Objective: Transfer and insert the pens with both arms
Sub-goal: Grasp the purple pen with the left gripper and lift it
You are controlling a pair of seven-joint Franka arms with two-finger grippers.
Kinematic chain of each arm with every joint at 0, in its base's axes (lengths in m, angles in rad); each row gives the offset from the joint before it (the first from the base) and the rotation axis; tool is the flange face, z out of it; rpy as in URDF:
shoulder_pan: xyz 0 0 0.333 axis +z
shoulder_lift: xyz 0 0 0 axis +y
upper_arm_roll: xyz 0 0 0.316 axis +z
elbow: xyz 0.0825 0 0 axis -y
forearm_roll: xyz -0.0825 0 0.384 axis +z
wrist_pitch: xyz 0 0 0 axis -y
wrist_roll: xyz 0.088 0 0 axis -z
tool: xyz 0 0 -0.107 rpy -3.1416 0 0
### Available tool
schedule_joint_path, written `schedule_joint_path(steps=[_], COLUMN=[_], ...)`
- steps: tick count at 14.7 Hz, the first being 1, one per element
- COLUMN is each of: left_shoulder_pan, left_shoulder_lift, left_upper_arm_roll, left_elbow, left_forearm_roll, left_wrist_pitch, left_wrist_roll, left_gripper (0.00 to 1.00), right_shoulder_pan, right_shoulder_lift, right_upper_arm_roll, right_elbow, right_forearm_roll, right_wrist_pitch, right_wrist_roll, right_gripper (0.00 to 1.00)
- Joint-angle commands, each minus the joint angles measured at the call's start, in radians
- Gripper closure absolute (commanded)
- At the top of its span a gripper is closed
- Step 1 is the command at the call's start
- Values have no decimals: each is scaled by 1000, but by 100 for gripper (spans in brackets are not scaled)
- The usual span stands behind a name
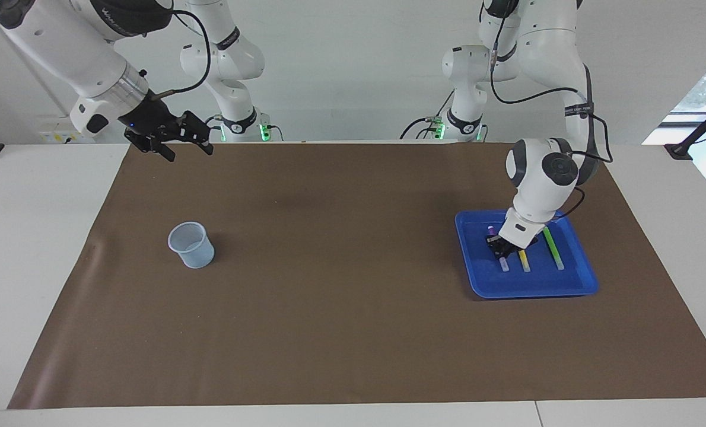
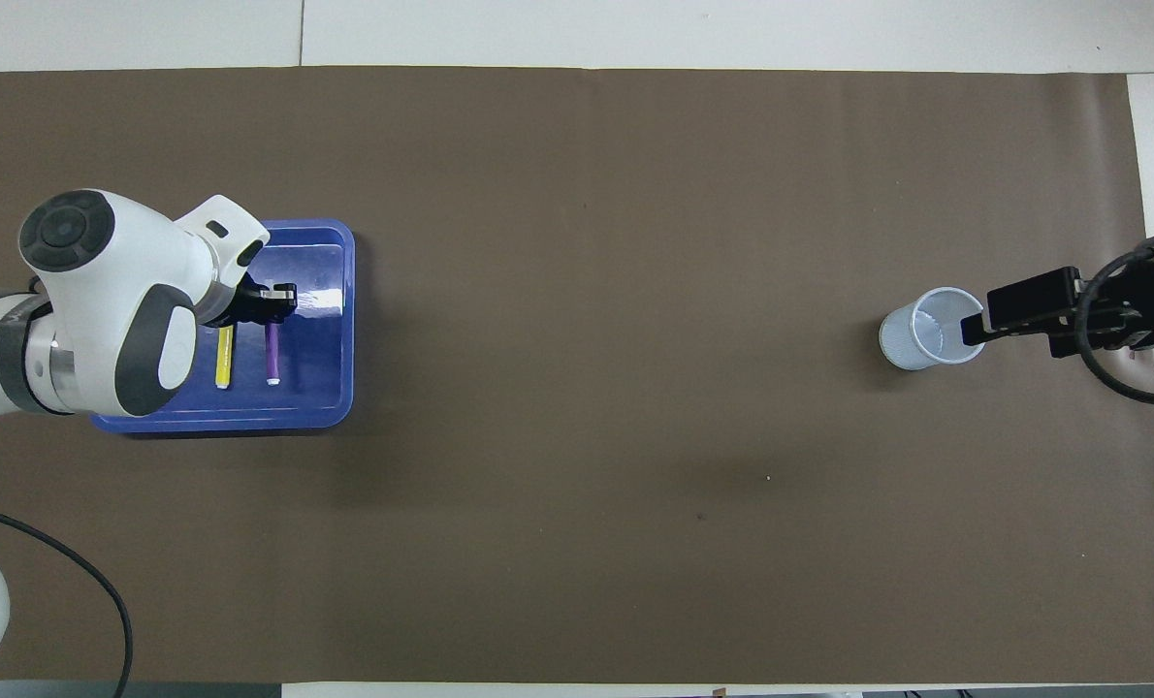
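the left tool is down in the blue tray, its fingertips pressed together on the purple pen. that pen lies in the tray beside the yellow pen, at the tray's edge toward the right arm's end of the bench. the green pen lies beside the yellow one, toward the left arm's end. pens counted: three, all in the one tray. the tray sits on a brown mat covering the bench. the right tool hangs in the air with its fingers spread, over the mat well apart from the tray. one pale mesh cup stands on the mat, also well apart from the tray. dark lettering runs along the right arm's upper link, too small to read.
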Motion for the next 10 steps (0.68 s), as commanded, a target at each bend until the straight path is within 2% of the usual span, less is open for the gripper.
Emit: schedule_joint_path(steps=[1, 5, 8, 10], left_shoulder_pan=[-40, -99, -172, -235], left_shoulder_lift=[-46, -49, -35, -34], left_upper_arm_roll=[3, 3, 5, 3], left_elbow=[101, 227, 266, 269], left_forearm_roll=[-34, -149, -246, -265], left_wrist_pitch=[-175, -305, -281, -240], left_wrist_roll=[-139, -384, -654, -807], left_gripper=[100, 100, 100, 100], right_shoulder_pan=[-18, -26, -49, -49], right_shoulder_lift=[-57, -67, -119, -127], right_upper_arm_roll=[-2, -2, -4, -4], right_elbow=[-92, -119, -231, -251], right_forearm_roll=[83, 115, 248, 307], right_wrist_pitch=[50, 53, 129, 146], right_wrist_roll=[5, 12, 20, 31], right_gripper=[0, 0, 0, 0])
